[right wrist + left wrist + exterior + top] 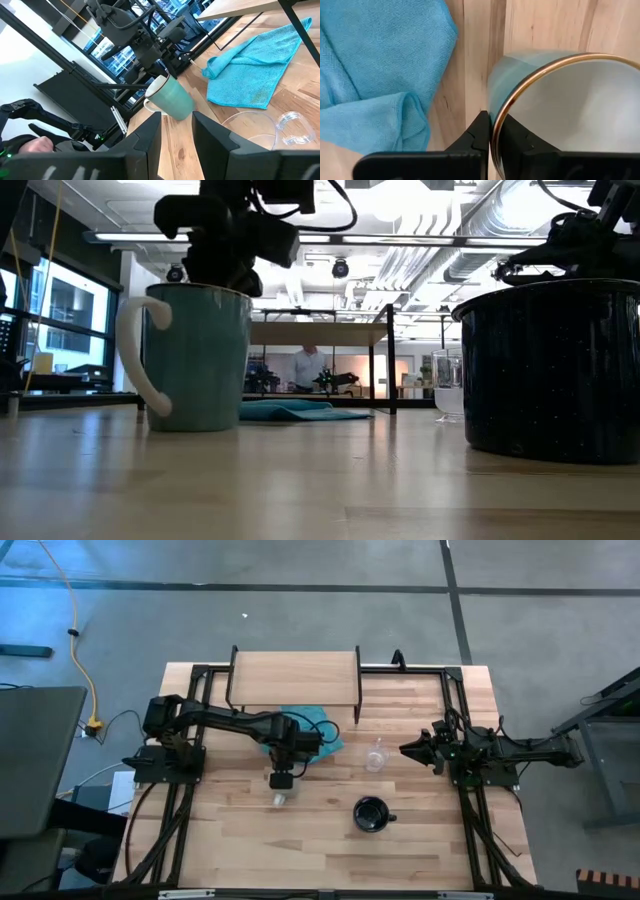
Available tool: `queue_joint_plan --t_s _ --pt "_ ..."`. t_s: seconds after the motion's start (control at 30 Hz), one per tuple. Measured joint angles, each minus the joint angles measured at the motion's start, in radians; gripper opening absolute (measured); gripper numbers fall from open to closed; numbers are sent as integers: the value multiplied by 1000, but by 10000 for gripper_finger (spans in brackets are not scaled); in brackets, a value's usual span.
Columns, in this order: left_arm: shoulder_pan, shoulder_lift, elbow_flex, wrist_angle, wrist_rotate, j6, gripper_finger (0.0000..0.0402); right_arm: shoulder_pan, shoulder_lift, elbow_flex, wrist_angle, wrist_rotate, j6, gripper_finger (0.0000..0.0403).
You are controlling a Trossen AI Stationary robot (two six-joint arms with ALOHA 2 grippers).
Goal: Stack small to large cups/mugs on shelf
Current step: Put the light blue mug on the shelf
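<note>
The pale white-green mug (280, 796) stands upright on the table left of centre, its handle (135, 358) showing in the low view. My left gripper (281, 780) points down over it and is shut on its rim. The black mug (372, 814) stands on its base nearer the front edge. The clear glass cup (376, 757) stands on the table at the middle. The shelf (295, 678) stands on its black legs at the far edge. My right gripper (410, 750) waits open at the right, level, with nothing between its fingers. My left gripper pinches the pale mug's wall at the gold rim (496, 125), one finger (516, 139) inside the mug and one finger (476, 136) outside. The fingers come from above, pointing down. The mug stands upright with its base (200, 427) on the table.
A blue cloth (315, 730) lies crumpled on the table just in front of the shelf, beside the left arm. Black frame rails (170, 830) run along both sides of the table. Bare wood lies along the near edge.
</note>
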Motion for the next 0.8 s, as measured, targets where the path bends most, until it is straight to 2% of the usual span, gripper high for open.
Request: queue_joint_plan --t_s 0.2,0.37,0.63,0.8 --pt "0 -28 -2 -43 0 7 8 0 0 0 0 0 0 101" --pt "41 -78 -2 -91 61 3 7 0 0 0 0 0 0 101" --pt "116 -165 3 -165 66 6 6 0 0 0 0 0 0 101" --pt "176 -169 103 -297 42 46 6 0 0 0 0 0 -3 101"
